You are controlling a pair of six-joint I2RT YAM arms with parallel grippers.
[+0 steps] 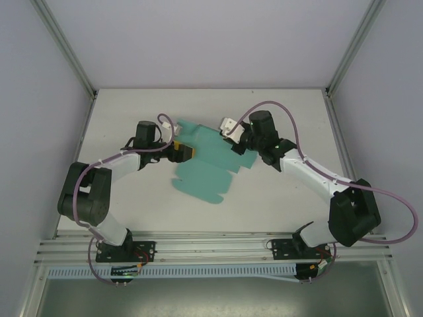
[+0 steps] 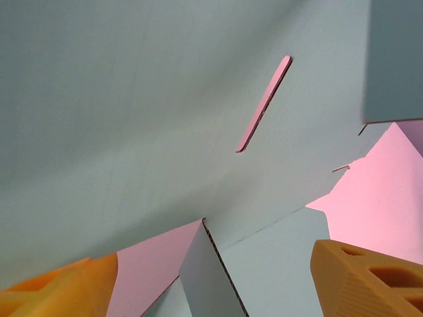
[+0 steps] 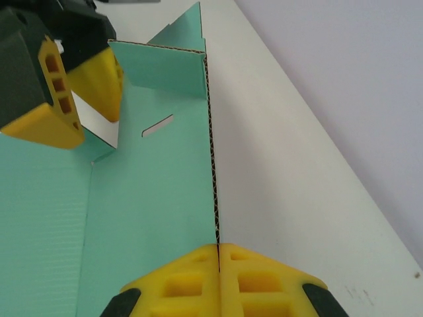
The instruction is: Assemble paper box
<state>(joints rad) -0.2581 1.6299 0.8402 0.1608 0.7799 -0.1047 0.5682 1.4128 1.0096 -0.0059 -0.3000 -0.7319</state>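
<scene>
While the left gripper [image 1: 188, 152], jaws spread wide, straddles a left flap [image 2: 211, 271] of the paper box [image 1: 205, 173], gripping nothing, that card lies mid-table, its back edge clamped by the right gripper [image 3: 218, 261], jaws closed. Light and bendy, it is probably best held beside creases.

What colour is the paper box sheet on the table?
Teal-green all over. The paper box shows its colour best in the right wrist view.

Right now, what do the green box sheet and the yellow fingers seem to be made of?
The paper box: thin corrugated card, matte teal; its cut edge shows fluting. The yellow fingers: probably moulded or printed plastic, matte, with square hollows.
</scene>
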